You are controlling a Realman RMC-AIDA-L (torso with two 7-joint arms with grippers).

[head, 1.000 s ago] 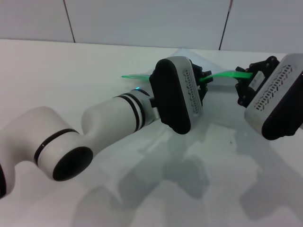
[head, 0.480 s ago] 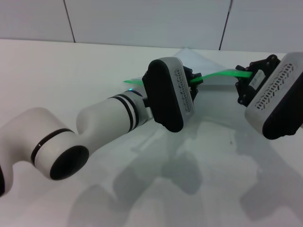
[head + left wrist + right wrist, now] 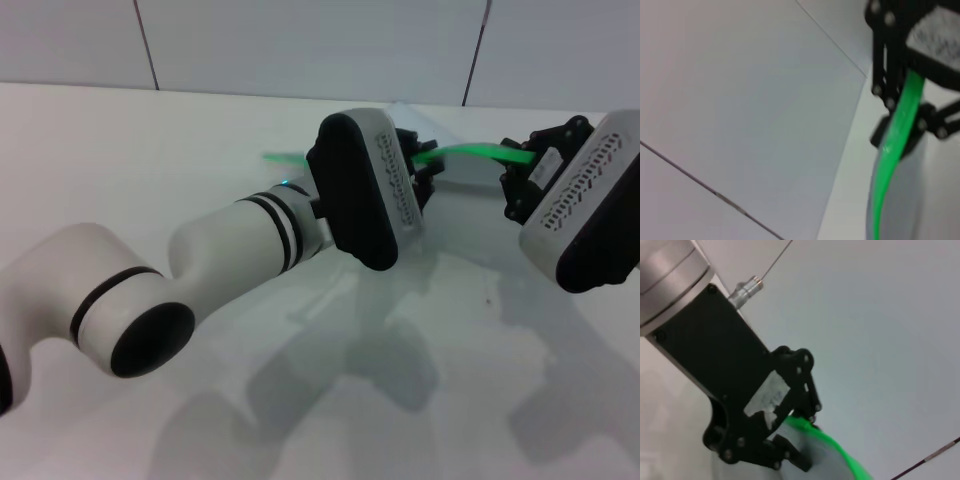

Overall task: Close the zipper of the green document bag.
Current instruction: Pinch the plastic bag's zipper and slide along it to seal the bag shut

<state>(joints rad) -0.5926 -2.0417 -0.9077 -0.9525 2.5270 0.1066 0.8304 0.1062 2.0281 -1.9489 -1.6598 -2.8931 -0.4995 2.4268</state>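
Left hand (image 3: 425, 172), clamped on the zipper (image 3: 470, 151) mid-strip, and right hand (image 3: 520, 172), pinching its far end, hold the green document bag (image 3: 455, 175) raised off the worktop (image 3: 150, 160); we judge closure partly done, slider unseen.

**A bare white test bench, most likely a robotics lab**

We see a plain, smooth white tabletop (image 3: 150, 150) with nothing domestic or commercial on it. Behind it stands a wall of large pale grey panels (image 3: 300, 40) divided by thin dark seams (image 3: 146, 45), the kind of neutral backdrop used for recording setups. We also see glossy white robot arm segments with black joint rings (image 3: 180, 290) reaching over the surface, casting soft shadows on it. The wrist views show the same blank panels (image 3: 740, 100) and seams.
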